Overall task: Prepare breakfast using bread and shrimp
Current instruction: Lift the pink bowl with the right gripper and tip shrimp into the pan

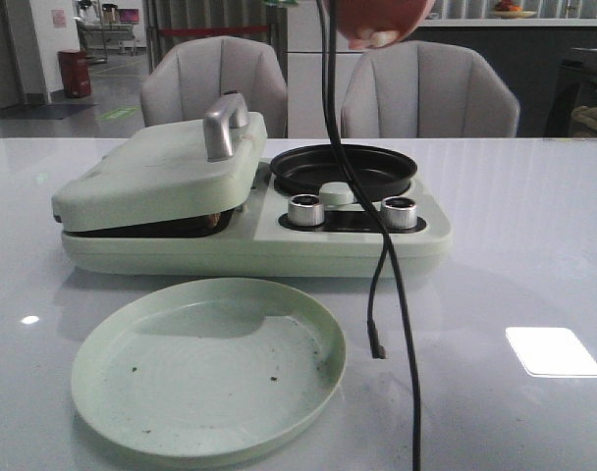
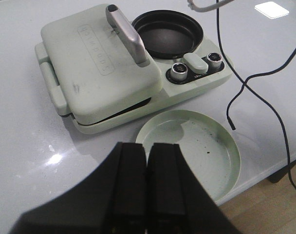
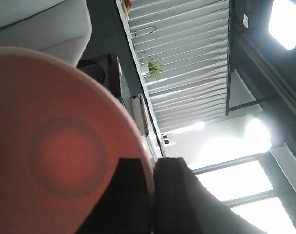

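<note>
A: Where is the pink bowl (image 1: pixel 382 22)?
B: High up above the green cooker (image 1: pixel 249 211), over its round black pan (image 1: pixel 342 169). The bowl is tipped, and something pale pokes out at its rim. I can't tell if that is the shrimp.
A: Who holds it?
B: The right gripper (image 3: pixel 152 195). Its two black fingers are pinched tight on the bowl's rim.
A: And the other one?
B: The left gripper (image 2: pixel 147 183) is near the green plate (image 1: pixel 102 392), on the side away from the cooker. Its fingers are nearly shut, and I can't see anything between them.
A: Is there bread?
B: I see none. The cooker's lid is almost down, so bread could be hiding under it. The plate has only crumbs.
A: What step is this?
B: I think it is pouring the shrimp into the pan. The black pan looks bare.
A: What next?
B: Tip the bowl more, right over the pan, and keep clear of the hanging black cable (image 1: pixel 392 255).
</note>
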Motion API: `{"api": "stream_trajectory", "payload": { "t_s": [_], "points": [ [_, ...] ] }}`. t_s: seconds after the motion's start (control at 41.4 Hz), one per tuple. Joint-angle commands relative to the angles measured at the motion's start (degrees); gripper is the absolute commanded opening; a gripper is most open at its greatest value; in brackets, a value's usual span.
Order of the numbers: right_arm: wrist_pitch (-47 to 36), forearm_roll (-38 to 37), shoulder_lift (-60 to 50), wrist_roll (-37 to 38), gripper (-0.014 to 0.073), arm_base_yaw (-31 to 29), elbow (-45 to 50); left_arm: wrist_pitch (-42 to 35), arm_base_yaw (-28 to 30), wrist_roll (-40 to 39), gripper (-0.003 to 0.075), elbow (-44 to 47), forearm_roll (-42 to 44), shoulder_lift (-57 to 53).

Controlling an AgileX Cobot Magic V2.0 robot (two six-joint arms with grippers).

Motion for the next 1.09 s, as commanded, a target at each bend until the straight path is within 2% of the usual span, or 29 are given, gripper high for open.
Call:
{"api": "stream_trajectory", "payload": {
  "t_s": [0.0,0.145,0.314,0.58,0.677,0.75,0.895,0.967,1.064],
  "points": [
    [3.5,-6.3,-4.8,-0.1,0.0050,0.0,-2.0,-3.5,-0.6,0.1,0.0101,-1.5,-2.4,0.0],
    [3.5,-1.5,-1.1,-0.1,0.0050,0.0,-1.8,-3.5,-0.6,0.1,0.0101,-1.5,-2.4,0.0],
    [3.7,-1.7,2.6,0.6,0.0050,0.1,-1.4,-3.5,-0.6,0.1,0.0101,-1.5,-2.4,0.0],
    [5.2,-1.9,-1.2,0.6,0.0050,0.1,-1.4,-3.5,-0.6,0.1,0.0101,-1.5,-2.4,0.0],
    [6.9,0.7,-4.2,0.6,0.0050,0.1,-1.4,-3.5,-0.6,0.1,0.0101,-1.5,-2.4,0.0],
    [7.6,7.1,-7.4,0.6,0.0050,-0.1,-1.4,-3.5,-0.6,0.1,0.0101,-1.5,-2.4,0.0],
    [6.3,31.7,-16.5,0.6,0.0050,-3.7,-1.1,-3.5,-0.6,0.1,0.0101,-1.5,-2.4,0.0],
    [4.9,39.8,-20.7,0.5,0.0050,-6.8,0.9,-3.5,-0.6,0.1,0.0101,-1.5,-2.4,0.0],
    [4.6,46.4,-26.0,0.5,0.0050,-11.2,6.2,-3.5,-0.6,0.1,0.0101,-1.5,-2.4,0.0]
  ]
}}
